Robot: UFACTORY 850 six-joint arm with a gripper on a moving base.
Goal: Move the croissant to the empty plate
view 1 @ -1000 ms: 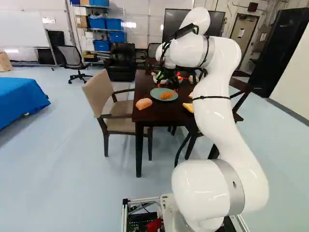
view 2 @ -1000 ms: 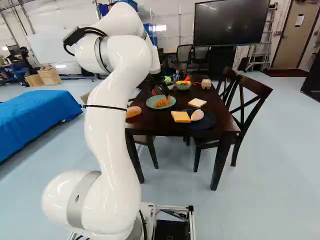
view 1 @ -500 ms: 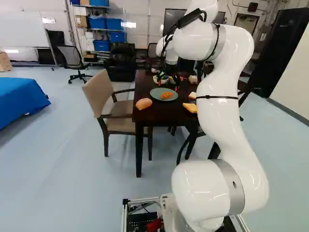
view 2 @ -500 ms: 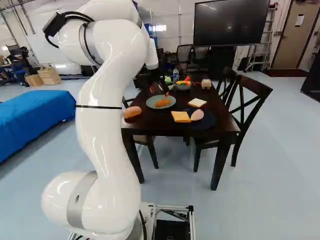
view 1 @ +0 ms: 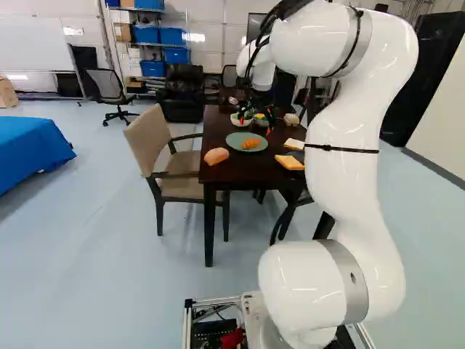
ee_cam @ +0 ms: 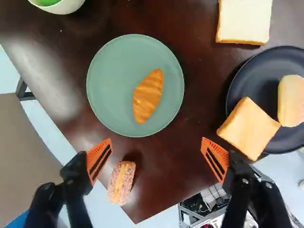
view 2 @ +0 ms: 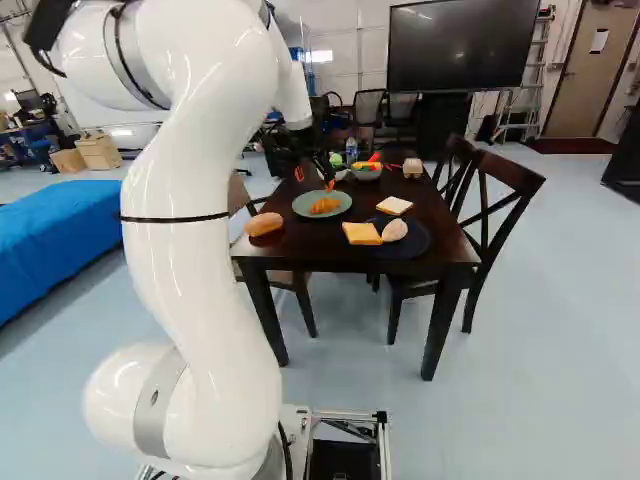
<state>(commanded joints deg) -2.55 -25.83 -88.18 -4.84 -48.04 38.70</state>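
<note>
In the left base view, from the left, the seated roll (view 1: 216, 155) is in full sight, while the arm (view 1: 349, 182) covers the right part of the table (view 1: 218, 131) and much of the dark plate (view 1: 296, 155). In the right base view the arm hides part of the beige chair (view 2: 238, 192), and its upper end is cut off by the top edge. The gripper (view 2: 314, 180) is hard to make out there against dark things behind it. The wrist view cuts off the bowl (ee_cam: 66, 5) and the dark plate's outer side.

Compared with half a second ago, the arm's upper part leans farther left in the right base view and farther right in the left one; the base and the croissant (ee_cam: 147, 96) have stayed put.

The croissant lies on the green plate (ee_cam: 107, 76), a little off its middle, golden brown and glossy, ridged across and tapering at both ends. In the wrist view it is ahead of the gripper (ee_cam: 156, 156), whose orange-padded fingers stand wide apart with nothing held.
</note>
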